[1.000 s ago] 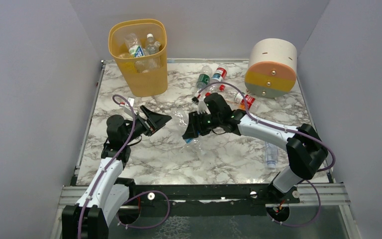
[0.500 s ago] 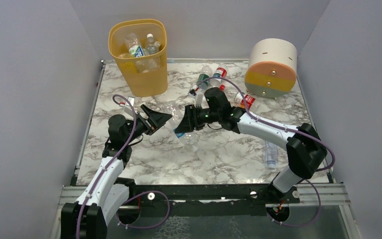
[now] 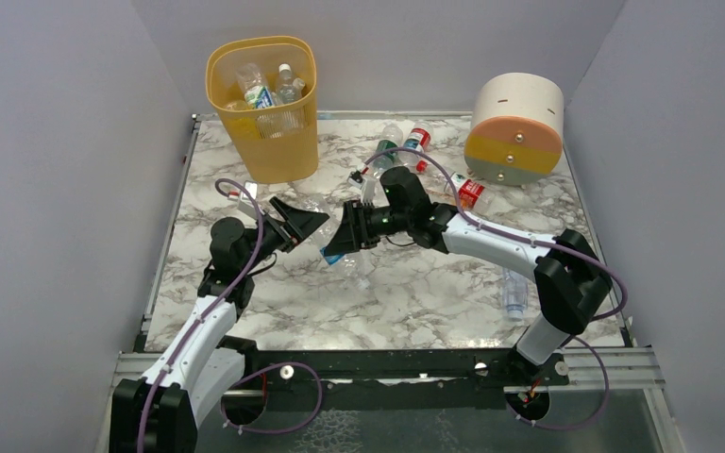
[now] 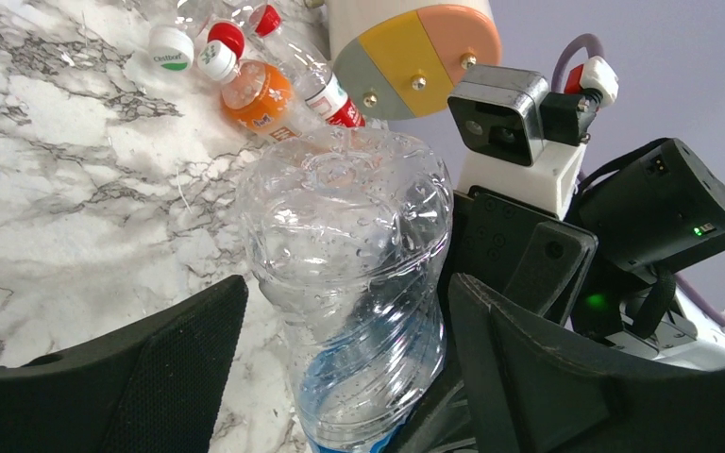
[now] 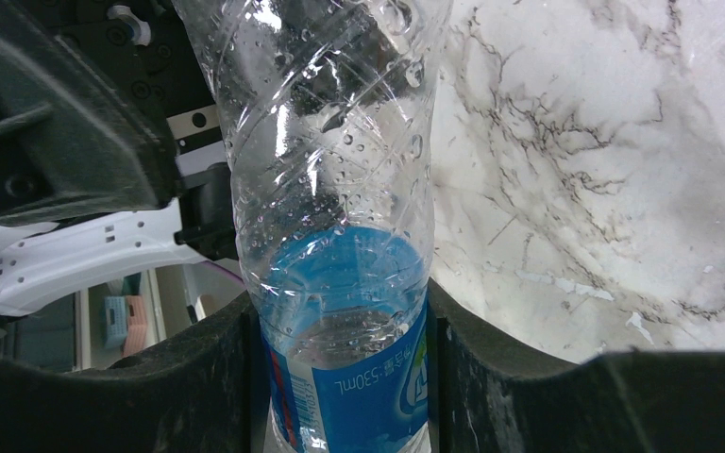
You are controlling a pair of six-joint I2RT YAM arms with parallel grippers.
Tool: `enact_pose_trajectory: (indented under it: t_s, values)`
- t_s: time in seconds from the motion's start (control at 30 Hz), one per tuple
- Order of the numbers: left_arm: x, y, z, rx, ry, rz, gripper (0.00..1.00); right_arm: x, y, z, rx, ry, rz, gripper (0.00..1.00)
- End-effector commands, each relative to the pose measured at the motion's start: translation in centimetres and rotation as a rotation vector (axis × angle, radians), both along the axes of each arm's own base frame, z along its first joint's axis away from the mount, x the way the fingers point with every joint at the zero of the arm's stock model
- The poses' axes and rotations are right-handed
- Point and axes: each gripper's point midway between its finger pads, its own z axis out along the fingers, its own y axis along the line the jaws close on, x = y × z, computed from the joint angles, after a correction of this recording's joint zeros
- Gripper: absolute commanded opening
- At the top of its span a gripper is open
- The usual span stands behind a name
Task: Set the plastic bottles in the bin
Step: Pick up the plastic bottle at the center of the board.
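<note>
Since a second ago the right claw (image 3: 335,234) has swung toward the left of the overhead frame. This has brought the blue-labelled bottle (image 4: 349,236) up to the left claw (image 3: 307,223).

At the upper left of the overhead view stands the bin (image 3: 278,151), with several binned bottles (image 3: 266,90) showing inside its rim; neither wrist view shows it.

Right of it, near the middle, the two claws meet over the bench (image 3: 415,302). From above, the bottle between them is mostly hidden.

The left wrist view makes the matter plainer. The left claw is released, its two fingers (image 4: 151,377) spread on either side of the bottle's wide clear end. A strip of marble shows between the left-hand finger and the bottle's side. Whether the right-hand finger touches it I cannot tell.

The right wrist view alone shows the label's print. It also shows the right claw grasping the bottle, its pads (image 5: 198,377) pressed against both sides of the blue label.

Further right in the overhead frame, loose bottles (image 3: 401,149) lie near the bench's far edge. The left wrist view adds an orange-labelled bottle (image 4: 260,94) among them.

At the upper right sits the drum (image 3: 516,127).

At the lower right, well apart from the others, a lone bottle (image 3: 515,291) lies on the bench.
</note>
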Motion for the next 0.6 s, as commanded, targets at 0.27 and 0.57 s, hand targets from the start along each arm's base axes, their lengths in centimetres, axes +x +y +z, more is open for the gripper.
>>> enact_pose_trajectory:
  t_s: [0.27,0.57]
  values:
    - [0.4,-0.45,0.96,0.055,-0.099,0.003,0.55,-0.68,1.18,2.14,0.069,-0.006,0.049,0.52]
    - [0.54,-0.62,0.55,0.069,-0.088,-0.006,0.3,-0.85,1.3,1.97,0.069,0.003,0.059,0.61]
